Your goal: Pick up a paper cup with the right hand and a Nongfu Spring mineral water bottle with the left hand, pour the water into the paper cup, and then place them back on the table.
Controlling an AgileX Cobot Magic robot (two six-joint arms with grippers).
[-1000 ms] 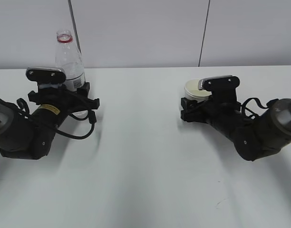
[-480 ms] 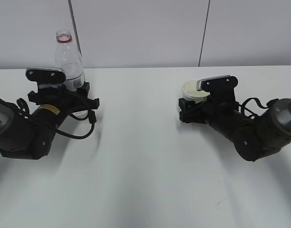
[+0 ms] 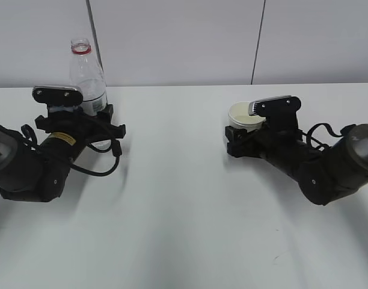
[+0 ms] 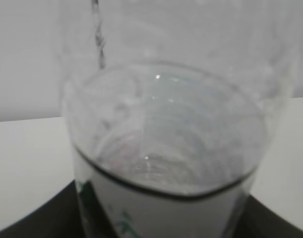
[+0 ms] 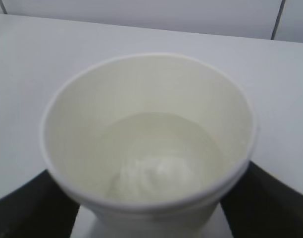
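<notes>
The Nongfu Spring mineral water bottle (image 3: 88, 72) stands upright and capless at the far left of the table (image 3: 184, 205). My left gripper (image 3: 94, 113) is round its lower body; in the left wrist view its dark fingers press both sides of the bottle (image 4: 166, 124), which is partly full of water. The paper cup (image 3: 243, 114) sits between the fingers of my right gripper (image 3: 240, 129), just at table level. In the right wrist view the cup (image 5: 146, 99) holds some water and the fingers (image 5: 37, 208) flank it.
A white panelled wall (image 3: 184, 36) rises just behind the table's far edge. Both black arms lie low over the table, the left one with a looping cable (image 3: 100, 168).
My right gripper and the cup in it have shifted slightly to the left. The left arm and the bottle have not moved.
</notes>
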